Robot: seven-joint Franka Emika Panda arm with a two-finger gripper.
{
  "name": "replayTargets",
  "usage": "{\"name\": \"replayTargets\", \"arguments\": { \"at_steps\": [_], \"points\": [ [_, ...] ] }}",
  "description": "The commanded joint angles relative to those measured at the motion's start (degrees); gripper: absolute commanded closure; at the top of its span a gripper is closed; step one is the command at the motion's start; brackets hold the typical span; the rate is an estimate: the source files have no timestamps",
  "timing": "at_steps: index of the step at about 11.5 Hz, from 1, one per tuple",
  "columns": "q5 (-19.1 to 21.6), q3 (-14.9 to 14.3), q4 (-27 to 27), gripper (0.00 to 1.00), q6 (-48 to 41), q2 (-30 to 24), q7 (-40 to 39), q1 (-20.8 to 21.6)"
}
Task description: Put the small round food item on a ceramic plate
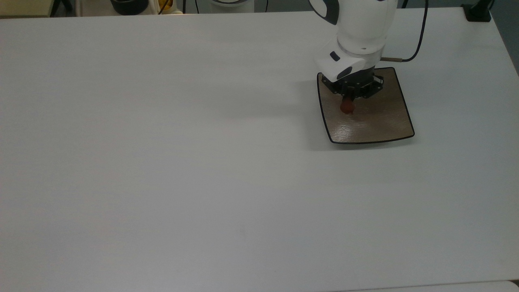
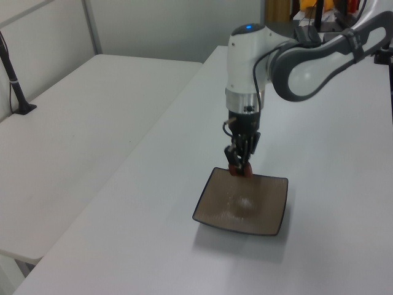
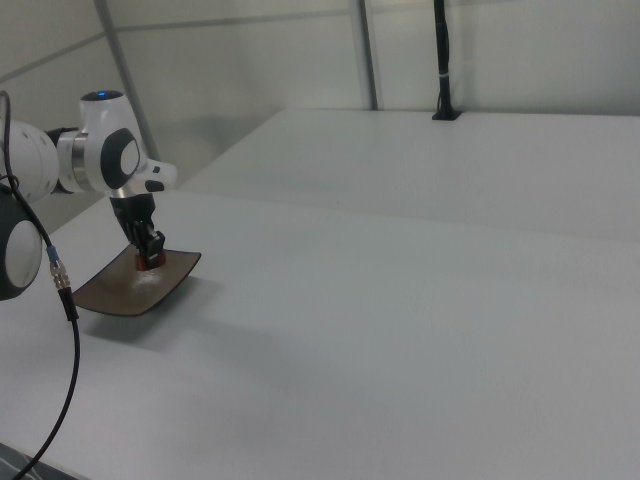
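The small round food item (image 1: 346, 106) (image 2: 236, 169) (image 3: 146, 263) is a reddish-brown lump held between the fingers of my gripper (image 1: 348, 99) (image 2: 238, 164) (image 3: 147, 253), which is shut on it. It hangs just above the ceramic plate (image 1: 377, 121) (image 2: 264, 212) (image 3: 115, 292), a square brownish-tan plate with a dark rim. In the top view the item is over the plate's upper left part. In the left view it is near the plate's far edge.
The plate lies on a wide white table (image 1: 162, 162). A black cable (image 1: 419, 36) loops from the arm above the plate's far side. Dark objects (image 1: 129, 5) stand beyond the table's far edge in the top view.
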Motion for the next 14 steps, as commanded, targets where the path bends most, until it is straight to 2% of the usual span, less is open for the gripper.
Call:
{"name": "replayTargets", "arguments": {
  "at_steps": [1, 7, 10, 11, 13, 14],
  "points": [
    [0.5, 0.1, -2.5, 0.00, -0.7, -2.3, -2.2, -0.4],
    [0.6, 0.1, -2.1, 0.00, -3.5, -3.6, -2.1, -1.0],
    [0.4, -0.5, -2.5, 0.00, -8.3, -6.8, -5.2, -1.0],
    [0.4, -1.4, -3.2, 0.00, -10.7, -8.5, -8.8, -1.1],
    [1.0, -5.6, -7.0, 0.00, -11.8, -14.3, -18.2, -1.0],
    [1.1, -6.9, -8.5, 0.00, -12.5, -17.0, -19.5, -1.1]
  ]
}}
